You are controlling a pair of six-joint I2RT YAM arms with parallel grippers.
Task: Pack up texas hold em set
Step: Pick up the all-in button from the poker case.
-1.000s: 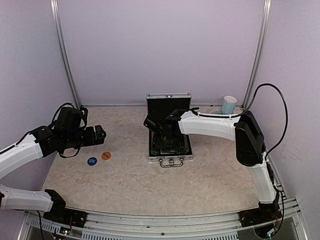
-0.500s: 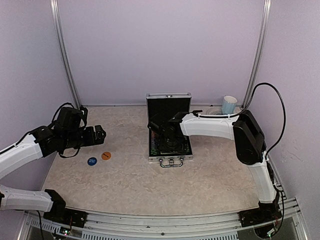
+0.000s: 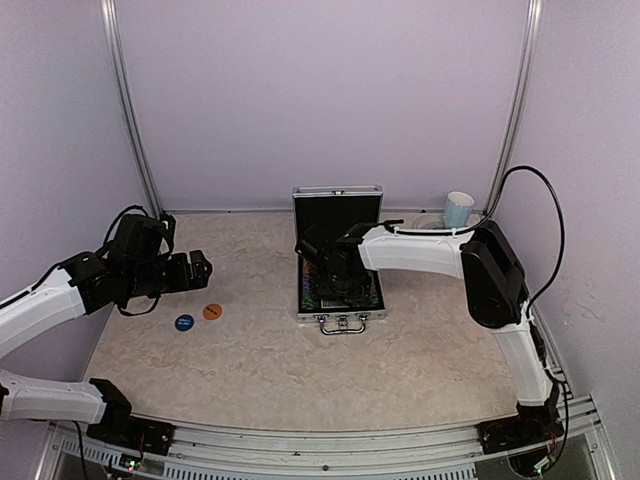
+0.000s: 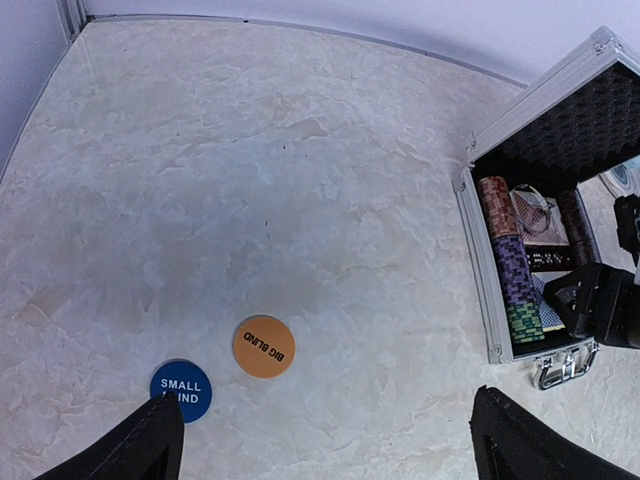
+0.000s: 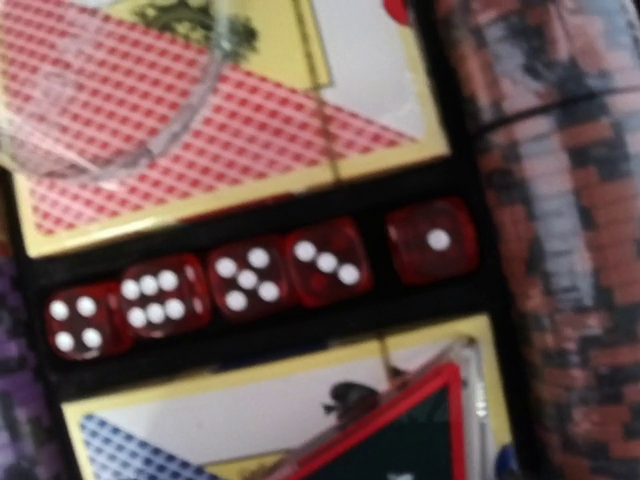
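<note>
My left gripper (image 4: 328, 402) hangs wide open, empty, near the blue disc (image 4: 181, 391); right gripper (image 3: 323, 262) in the briefcase (image 3: 338, 212), opening I cannot tell.

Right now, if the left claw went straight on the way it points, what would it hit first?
The left claw would probably meet bare table, beside the orange disc; depth unclear.

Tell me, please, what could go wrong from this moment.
The right hand hangs low inside the small silver aluminium briefcase; it may knock the row of red dice or the clear round disc out of place.
The blue round disc and orange round disc lie outside on the table; closing the lid now would leave them behind.
</note>
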